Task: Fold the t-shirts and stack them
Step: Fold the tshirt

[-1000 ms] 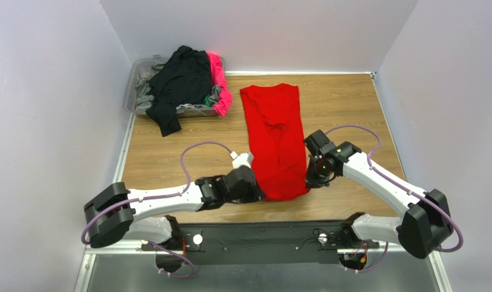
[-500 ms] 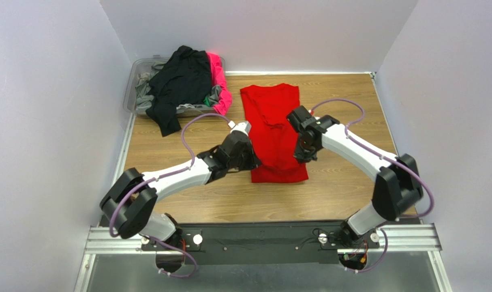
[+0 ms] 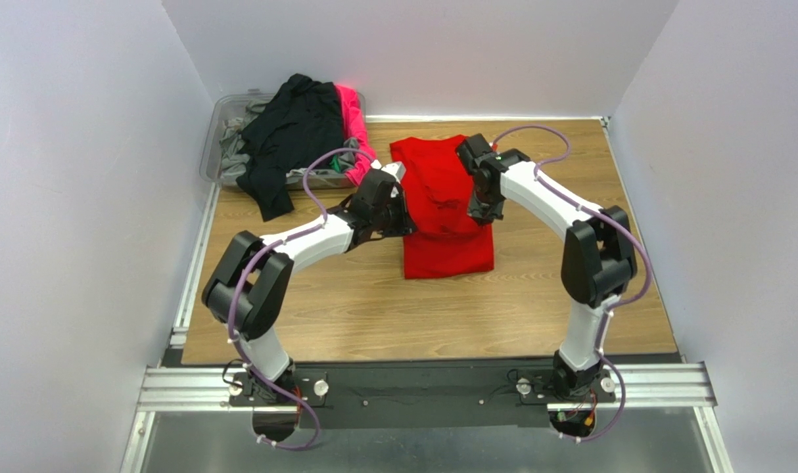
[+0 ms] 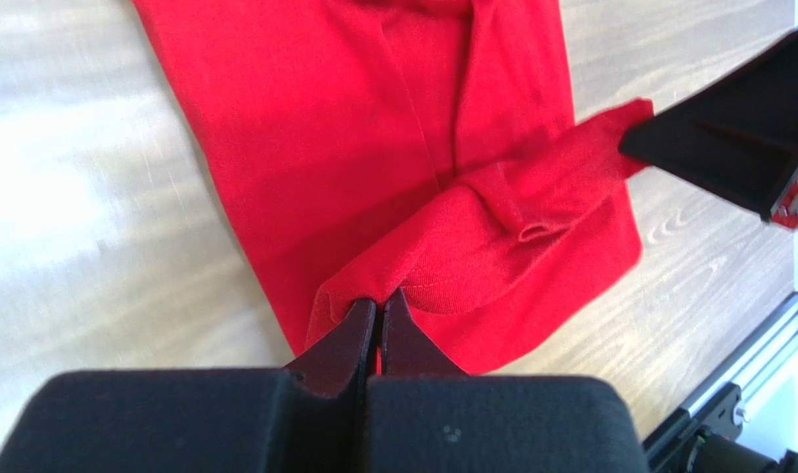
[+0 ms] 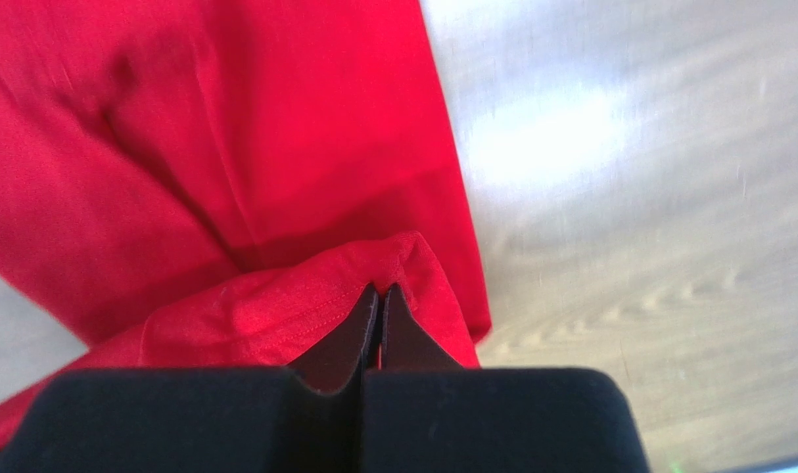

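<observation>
Left gripper and right gripper are each pinching a near-end corner of the red t-shirt, holding it raised to fold lengthwise. The shirt is lying mid-worktop, toward the far edge.

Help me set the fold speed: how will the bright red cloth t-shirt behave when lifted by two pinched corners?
Probably floppy: the bright red cloth t-shirt droops between the shut left gripper and right gripper. Likely light, as two pinches carry the raised edge. It might slide on the wooden table when dragged.
</observation>
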